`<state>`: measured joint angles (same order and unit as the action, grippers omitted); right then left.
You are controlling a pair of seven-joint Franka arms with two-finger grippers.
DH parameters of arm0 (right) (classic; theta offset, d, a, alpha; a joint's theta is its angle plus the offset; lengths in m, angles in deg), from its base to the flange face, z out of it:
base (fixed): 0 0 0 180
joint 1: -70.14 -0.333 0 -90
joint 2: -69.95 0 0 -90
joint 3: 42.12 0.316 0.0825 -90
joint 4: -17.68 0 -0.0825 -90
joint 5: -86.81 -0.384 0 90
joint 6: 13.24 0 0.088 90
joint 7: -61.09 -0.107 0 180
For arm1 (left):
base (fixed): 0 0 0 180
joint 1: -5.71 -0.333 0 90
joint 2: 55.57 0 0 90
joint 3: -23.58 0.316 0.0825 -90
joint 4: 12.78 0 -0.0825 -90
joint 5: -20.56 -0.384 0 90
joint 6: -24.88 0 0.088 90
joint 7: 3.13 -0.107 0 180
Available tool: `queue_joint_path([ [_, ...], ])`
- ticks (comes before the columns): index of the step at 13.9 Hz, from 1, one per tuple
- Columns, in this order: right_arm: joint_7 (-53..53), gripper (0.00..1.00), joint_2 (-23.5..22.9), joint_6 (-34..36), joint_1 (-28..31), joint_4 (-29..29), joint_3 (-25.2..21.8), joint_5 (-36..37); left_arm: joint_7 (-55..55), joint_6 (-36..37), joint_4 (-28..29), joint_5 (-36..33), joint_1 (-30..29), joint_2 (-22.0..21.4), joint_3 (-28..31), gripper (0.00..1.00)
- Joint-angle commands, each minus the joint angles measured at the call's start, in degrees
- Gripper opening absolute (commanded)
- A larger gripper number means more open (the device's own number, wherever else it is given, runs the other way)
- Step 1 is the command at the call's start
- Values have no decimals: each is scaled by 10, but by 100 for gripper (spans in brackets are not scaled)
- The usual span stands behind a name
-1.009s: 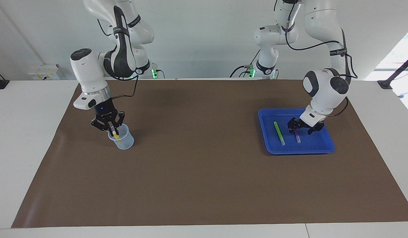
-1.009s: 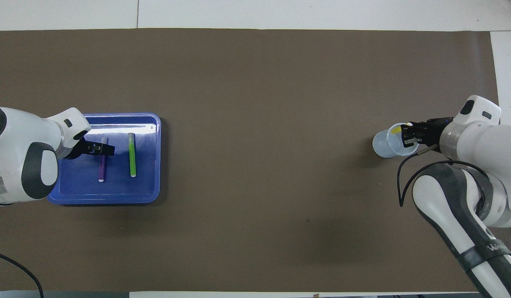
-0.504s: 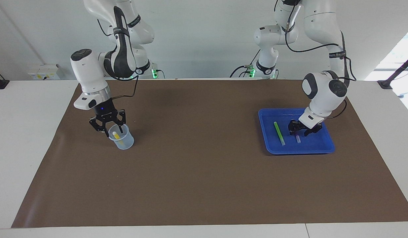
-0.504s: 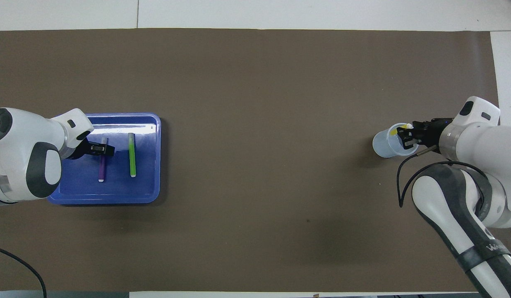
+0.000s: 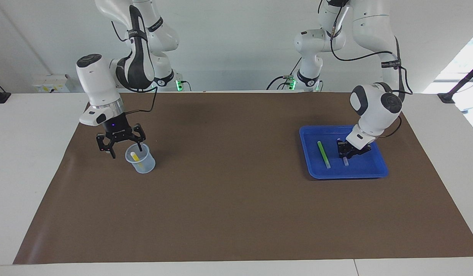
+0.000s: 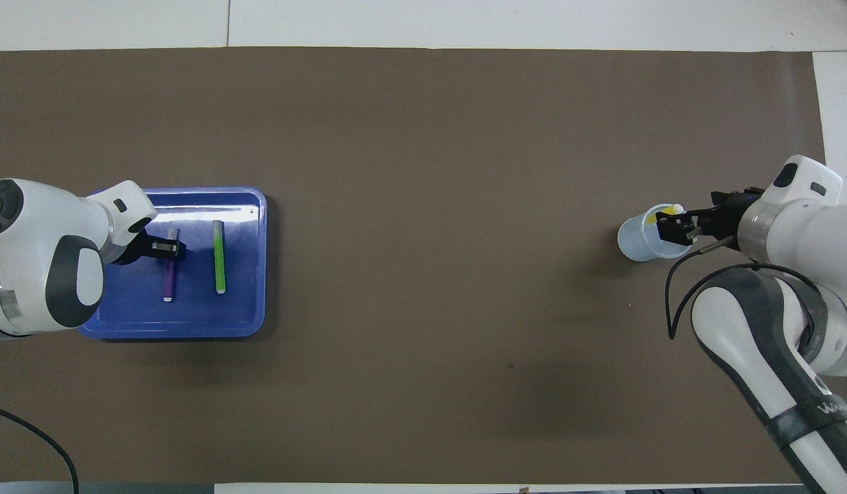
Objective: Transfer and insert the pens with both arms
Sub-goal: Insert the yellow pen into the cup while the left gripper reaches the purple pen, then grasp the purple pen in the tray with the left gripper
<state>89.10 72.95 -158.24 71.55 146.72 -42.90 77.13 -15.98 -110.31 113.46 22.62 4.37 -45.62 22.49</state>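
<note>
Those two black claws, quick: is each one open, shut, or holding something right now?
Left gripper: down in the blue tray, still closing on the purple pen.
Right gripper: open, holding nothing, above the clear cup containing the yellow pen.

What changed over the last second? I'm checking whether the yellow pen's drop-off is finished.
The right pincer let go of the yellow pen, which now stands in the cup, and rose with its fingers spread. The left pincer began closing around the purple pen in the blue tray. The green pen, tray and cup stayed put.

One pen (image 5: pixel 136 157) stands in the cup (image 5: pixel 142 163); two pens (image 5: pixel 323 154) lie in the tray (image 5: pixel 347 173).
</note>
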Motion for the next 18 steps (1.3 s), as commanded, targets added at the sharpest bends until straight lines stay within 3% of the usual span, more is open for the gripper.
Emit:
queue_joint_path([
  [1, -42, 100, 12, 117, 5, -68, -5, 13, -3, -6, -2, -12, -4, 5, -2, 15],
  [3, -73, 100, 14, 202, 8, -126, -7, 52, -2, -5, -2, -12, -4, 5, -1, 0],
  [7, -181, 100, -11, 383, 5, -286, -3, 116, 0, -1, -5, -12, -5, 5, -2, 0],
  [12, -296, 100, -82, 565, -5, -476, 1, 116, 2, 57, -47, -11, -7, 8, -1, 0],
  [16, -300, 100, -66, 615, -6, -469, 3, 114, 3, 113, -78, -10, -6, 4, -1, 0],
  [18, -300, 100, -40, 616, -4, -432, 2, 109, 4, 159, -110, -8, -5, 4, -1, 0],
])
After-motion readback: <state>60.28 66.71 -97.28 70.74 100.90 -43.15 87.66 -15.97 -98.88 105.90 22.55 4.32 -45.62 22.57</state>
